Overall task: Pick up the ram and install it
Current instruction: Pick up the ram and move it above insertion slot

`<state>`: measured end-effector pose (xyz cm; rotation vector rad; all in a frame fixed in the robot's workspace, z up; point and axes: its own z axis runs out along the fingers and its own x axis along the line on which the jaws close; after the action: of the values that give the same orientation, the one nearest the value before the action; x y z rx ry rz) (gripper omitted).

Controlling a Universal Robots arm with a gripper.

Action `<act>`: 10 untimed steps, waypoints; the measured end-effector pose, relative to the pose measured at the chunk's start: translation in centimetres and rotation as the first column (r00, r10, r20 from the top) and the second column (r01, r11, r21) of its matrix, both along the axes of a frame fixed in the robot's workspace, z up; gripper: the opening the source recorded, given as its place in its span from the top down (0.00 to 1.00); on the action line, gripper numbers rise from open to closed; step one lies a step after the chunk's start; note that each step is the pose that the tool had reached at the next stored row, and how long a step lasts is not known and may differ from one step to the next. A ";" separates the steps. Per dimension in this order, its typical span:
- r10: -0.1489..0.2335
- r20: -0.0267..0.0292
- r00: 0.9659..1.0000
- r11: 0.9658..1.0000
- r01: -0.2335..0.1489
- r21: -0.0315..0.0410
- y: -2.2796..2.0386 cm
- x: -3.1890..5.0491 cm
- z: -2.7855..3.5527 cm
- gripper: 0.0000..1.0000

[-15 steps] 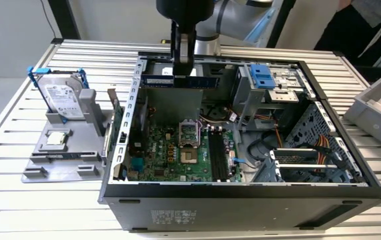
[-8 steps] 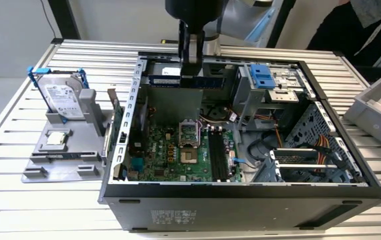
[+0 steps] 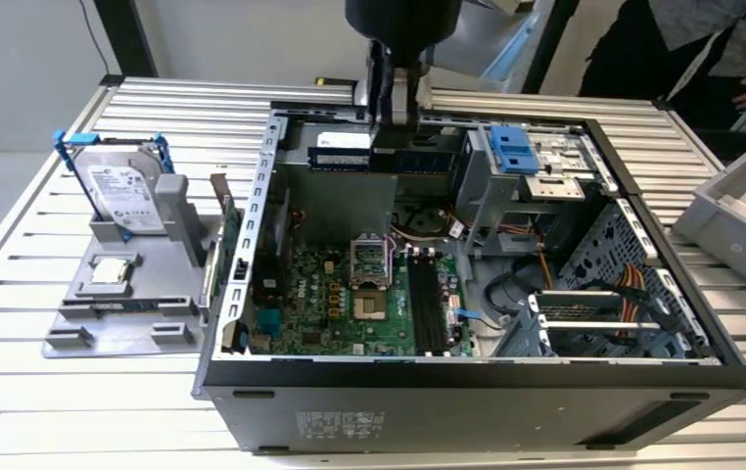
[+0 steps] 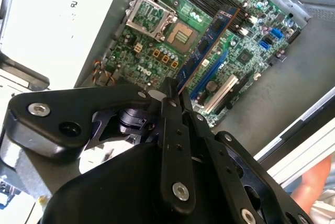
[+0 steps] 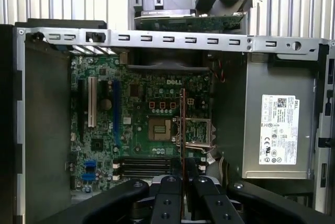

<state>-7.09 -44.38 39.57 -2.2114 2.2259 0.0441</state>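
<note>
My gripper (image 3: 393, 119) hangs over the open computer case (image 3: 249, 284) and is shut on the ram (image 3: 343, 157). The ram is a long dark stick with labels, held level above the green motherboard. In the second wrist view the ram (image 4: 209, 41) sticks out from between the fingers (image 4: 168, 110) over the green motherboard (image 4: 157, 46). In the first wrist view the gripper (image 5: 182, 181) holds the ram (image 5: 182, 124) edge-on, as a thin line over the CPU socket (image 5: 199, 132). The black memory slots (image 3: 426, 304) lie beside the socket.
A grey fixture (image 3: 72, 333) on the exterior view's left holds a silver hard drive in a blue frame (image 3: 125, 191) and a small square chip (image 3: 112, 272). A grey bin (image 3: 739, 220) stands at the right. A person (image 3: 700, 39) stands behind the table.
</note>
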 end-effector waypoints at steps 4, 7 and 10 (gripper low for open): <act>0.000 -0.001 1.000 1.000 0.000 0.000 -0.02 0.80 0.00 1.00; 0.000 -0.004 1.000 1.000 0.000 0.000 -0.15 1.41 0.00 1.00; 0.000 -0.014 1.000 1.000 0.000 0.000 -0.52 2.26 0.00 1.00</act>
<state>-4.83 -44.90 39.57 -2.2180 2.2333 0.0602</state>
